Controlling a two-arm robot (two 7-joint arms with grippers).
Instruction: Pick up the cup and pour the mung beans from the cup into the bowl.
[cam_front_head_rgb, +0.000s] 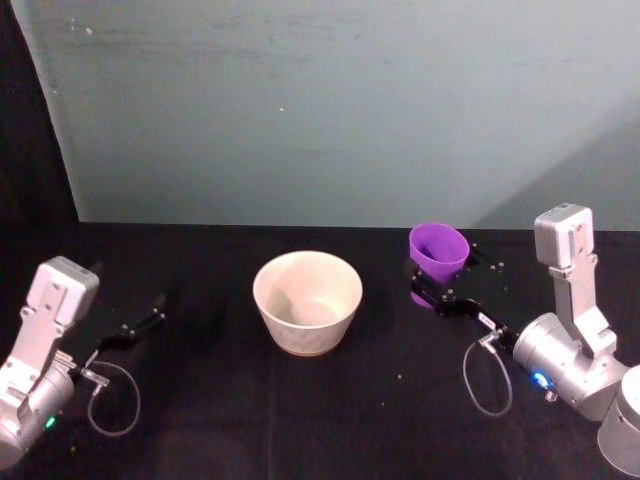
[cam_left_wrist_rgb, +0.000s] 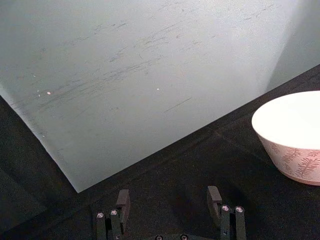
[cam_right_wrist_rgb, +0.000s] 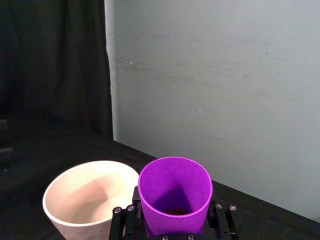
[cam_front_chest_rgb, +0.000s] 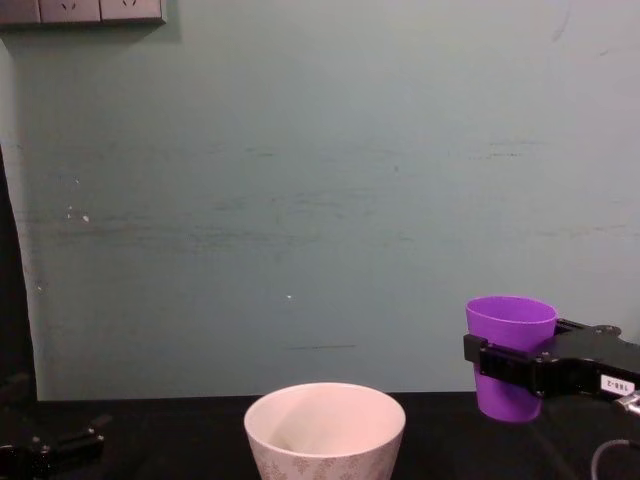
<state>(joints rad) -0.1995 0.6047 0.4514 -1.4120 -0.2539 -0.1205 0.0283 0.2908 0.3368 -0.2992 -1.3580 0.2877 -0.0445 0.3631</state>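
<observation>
Right gripper (cam_front_head_rgb: 431, 288): I pinched the cup (cam_front_head_rgb: 438, 250), upright.
Beans (cam_right_wrist_rgb: 175, 211): lay in its bottom.
Bowl (cam_front_head_rgb: 306, 301): sat just left of my grip.
Left gripper (cam_left_wrist_rgb: 168, 200): spread, parked farther left.

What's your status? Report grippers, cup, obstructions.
Right gripper shut on the cup, upright, beans inside. Left gripper open, parked left of the bowl. Nothing between cup and bowl.

Light even, moderate. Soft diagonal shadow on wall (cam_front_head_rgb: 300, 110), right side. Black table (cam_front_head_rgb: 200, 420) swallows detail. Left wrist view: bowl (cam_left_wrist_rgb: 300, 162) glares white along the top. Inside of cup (cam_right_wrist_rgb: 175, 185) shaded toward its bottom.
</observation>
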